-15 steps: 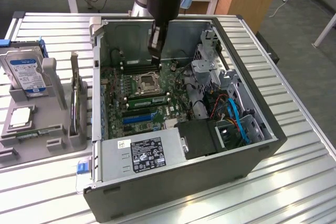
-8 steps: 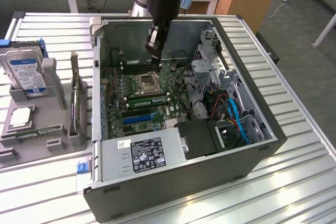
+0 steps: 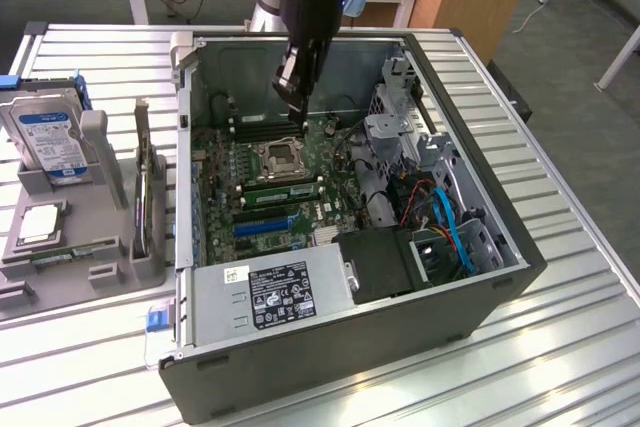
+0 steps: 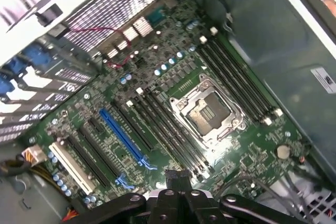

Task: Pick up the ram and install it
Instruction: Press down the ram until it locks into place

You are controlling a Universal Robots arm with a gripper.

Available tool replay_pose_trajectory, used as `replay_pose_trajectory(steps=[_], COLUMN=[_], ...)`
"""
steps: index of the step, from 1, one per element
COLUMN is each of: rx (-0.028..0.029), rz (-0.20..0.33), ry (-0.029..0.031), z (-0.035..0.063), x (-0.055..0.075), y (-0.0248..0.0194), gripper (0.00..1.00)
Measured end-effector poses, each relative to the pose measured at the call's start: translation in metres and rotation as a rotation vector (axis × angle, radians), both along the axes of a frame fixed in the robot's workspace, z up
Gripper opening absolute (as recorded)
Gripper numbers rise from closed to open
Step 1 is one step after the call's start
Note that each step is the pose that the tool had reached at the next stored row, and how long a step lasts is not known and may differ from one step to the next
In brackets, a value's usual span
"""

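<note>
nearest us in the exterior view, the open computer case (image 3: 330,347) lies on its side on the slatted table (image 3: 560,347), its grey power supply (image 3: 270,292) along the near edge. past that, the green motherboard (image 3: 225,162) with blue expansion slots (image 3: 262,225). next back, the ram (image 3: 283,187): a long thin green stick that looks seated on edge in a slot just beside the empty cpu socket (image 3: 280,155), on the socket's near side; we cannot tell whether its end latches are closed. above the board and beyond the socket hangs the gripper (image 3: 297,115), fingers clenched together with nothing between them, apart from the ram. in the wrist view the gripper (image 4: 176,179) sits over the end of the slot bank (image 4: 168,129) beside the cpu socket (image 4: 207,111). off to the exterior view's left, a grey parts tray (image 3: 110,267) holds a blue-labelled hard drive (image 3: 48,142) and a square silver chip (image 3: 40,222).
</note>
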State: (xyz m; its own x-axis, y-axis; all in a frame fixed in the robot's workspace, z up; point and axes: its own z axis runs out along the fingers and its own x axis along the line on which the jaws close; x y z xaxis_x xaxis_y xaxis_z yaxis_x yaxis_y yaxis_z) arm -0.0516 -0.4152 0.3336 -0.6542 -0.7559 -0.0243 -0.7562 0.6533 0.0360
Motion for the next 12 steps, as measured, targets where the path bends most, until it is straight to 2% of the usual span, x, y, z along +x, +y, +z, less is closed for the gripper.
replay_pose_trajectory(steps=[12], rx=[0.0], rz=[-0.195], ry=[-0.0002], z=[0.0], x=[0.0], y=[0.0], gripper=[0.1])
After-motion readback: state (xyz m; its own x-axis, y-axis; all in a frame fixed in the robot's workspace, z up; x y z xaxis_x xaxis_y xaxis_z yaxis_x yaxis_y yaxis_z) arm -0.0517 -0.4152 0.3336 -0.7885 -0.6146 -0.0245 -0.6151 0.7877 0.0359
